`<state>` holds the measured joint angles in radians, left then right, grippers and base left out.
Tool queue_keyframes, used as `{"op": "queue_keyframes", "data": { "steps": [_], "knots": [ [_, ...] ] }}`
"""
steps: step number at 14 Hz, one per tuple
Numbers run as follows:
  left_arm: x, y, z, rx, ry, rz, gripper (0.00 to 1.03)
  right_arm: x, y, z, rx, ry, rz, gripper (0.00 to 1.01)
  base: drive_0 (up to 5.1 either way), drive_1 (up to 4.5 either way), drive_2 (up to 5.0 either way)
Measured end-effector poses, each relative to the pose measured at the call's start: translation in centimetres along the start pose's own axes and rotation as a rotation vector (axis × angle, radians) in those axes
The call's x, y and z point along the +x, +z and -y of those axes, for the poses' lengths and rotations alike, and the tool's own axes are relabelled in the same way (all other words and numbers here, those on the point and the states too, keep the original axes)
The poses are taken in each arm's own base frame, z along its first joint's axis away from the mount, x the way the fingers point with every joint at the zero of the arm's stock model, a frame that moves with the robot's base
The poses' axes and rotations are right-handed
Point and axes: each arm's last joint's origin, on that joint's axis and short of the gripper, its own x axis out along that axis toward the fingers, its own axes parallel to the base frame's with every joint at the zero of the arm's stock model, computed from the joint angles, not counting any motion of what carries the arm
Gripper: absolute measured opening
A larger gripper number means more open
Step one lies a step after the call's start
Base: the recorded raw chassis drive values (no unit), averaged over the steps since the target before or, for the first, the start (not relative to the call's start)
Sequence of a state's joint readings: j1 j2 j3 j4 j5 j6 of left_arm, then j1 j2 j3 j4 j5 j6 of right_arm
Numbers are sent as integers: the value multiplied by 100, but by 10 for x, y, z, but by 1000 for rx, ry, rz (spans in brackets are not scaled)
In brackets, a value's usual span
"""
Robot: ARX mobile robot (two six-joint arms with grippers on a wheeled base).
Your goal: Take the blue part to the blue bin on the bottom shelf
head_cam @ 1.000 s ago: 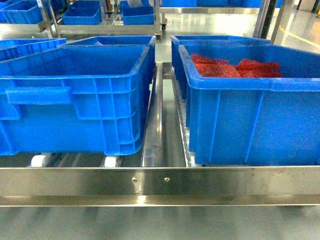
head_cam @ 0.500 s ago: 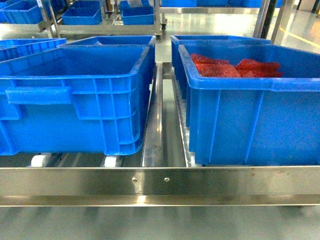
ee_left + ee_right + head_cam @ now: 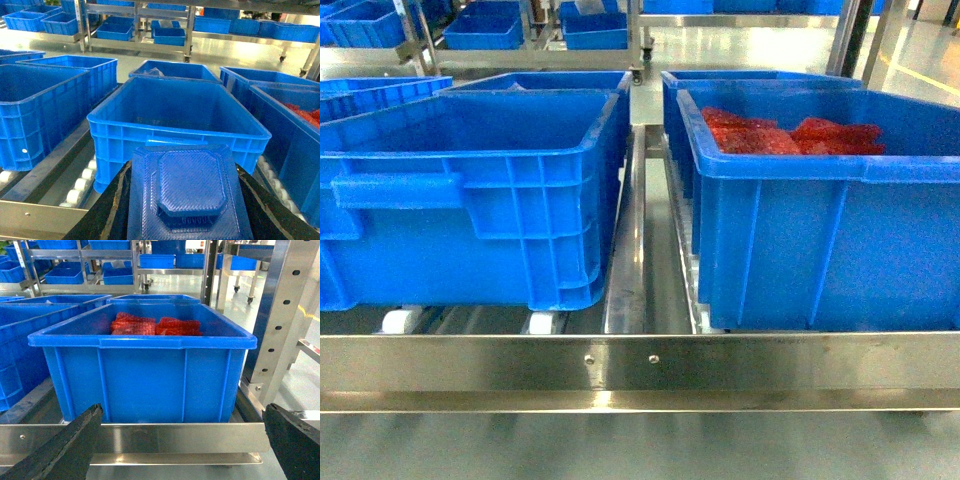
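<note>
The left pincer is gripping the blue part between its dark fingers, holding it just in front of the empty blue bin on the roller shelf. The right pincer is hanging spread wide and empty before the bin of red parts.

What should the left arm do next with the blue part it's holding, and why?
Probably ease the left gripper forward over the near rim of the empty blue bin straight ahead, then release. The blue part sits between its fingers, short of that rim, so dropping now would likely miss. The bin on the right holds red parts, and the right gripper hangs open.
</note>
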<state>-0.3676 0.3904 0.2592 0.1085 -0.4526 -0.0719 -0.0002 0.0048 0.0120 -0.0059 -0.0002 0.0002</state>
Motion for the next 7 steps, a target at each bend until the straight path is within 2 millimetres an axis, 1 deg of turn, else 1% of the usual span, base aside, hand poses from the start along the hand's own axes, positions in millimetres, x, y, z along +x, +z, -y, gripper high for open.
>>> {"op": "queue_keyframes", "data": {
  "steps": [7],
  "knots": [
    [0,0,0,0,0,0,43,0,0,0,0,0,0,98,0,0,0]
  ]
}}
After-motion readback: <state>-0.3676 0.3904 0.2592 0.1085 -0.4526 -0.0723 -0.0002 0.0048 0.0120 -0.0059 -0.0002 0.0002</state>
